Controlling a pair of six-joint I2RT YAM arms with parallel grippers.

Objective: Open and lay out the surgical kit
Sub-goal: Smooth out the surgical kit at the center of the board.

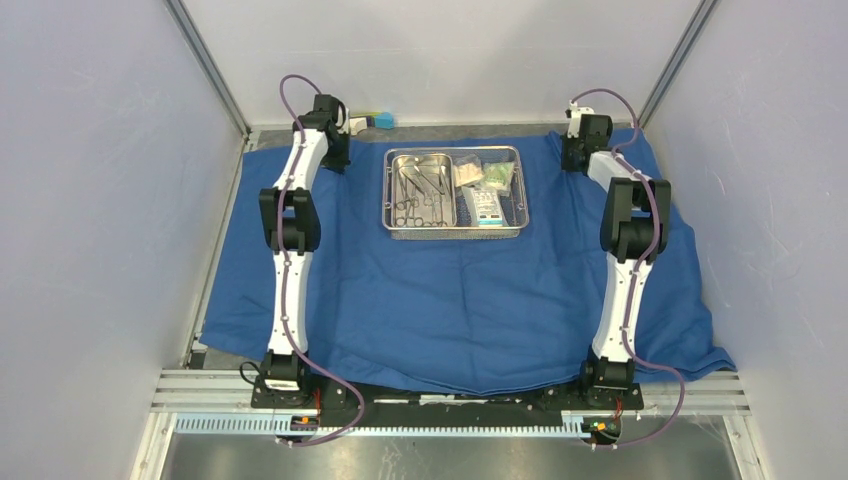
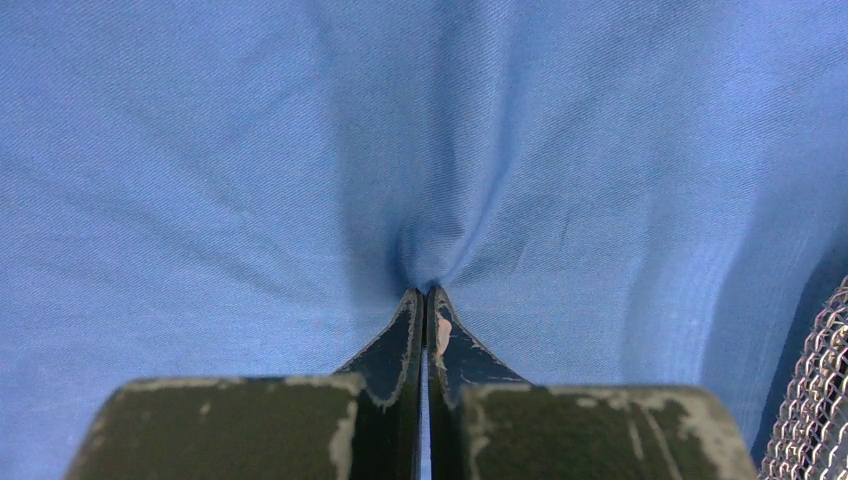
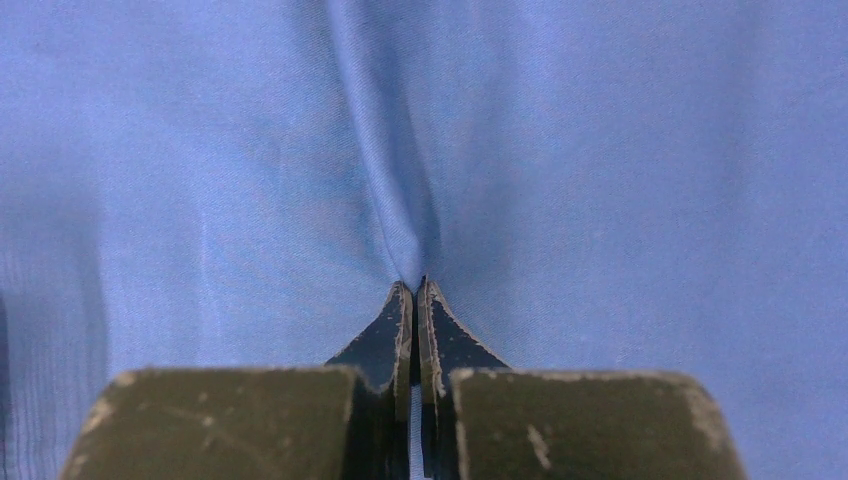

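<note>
At ten and two o'clock, left gripper and right gripper pinch the opened blue wrap; instruments await layout.

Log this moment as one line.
left fingers: shut on blue cloth wrap | right fingers: shut on wrap | steel mesh tray: on wrap, holds instruments, packets

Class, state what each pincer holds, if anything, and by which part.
Both hold the blue cloth wrap: the left pincer pinches a small fold left of the mesh tray, the right pincer one to its right.
</note>
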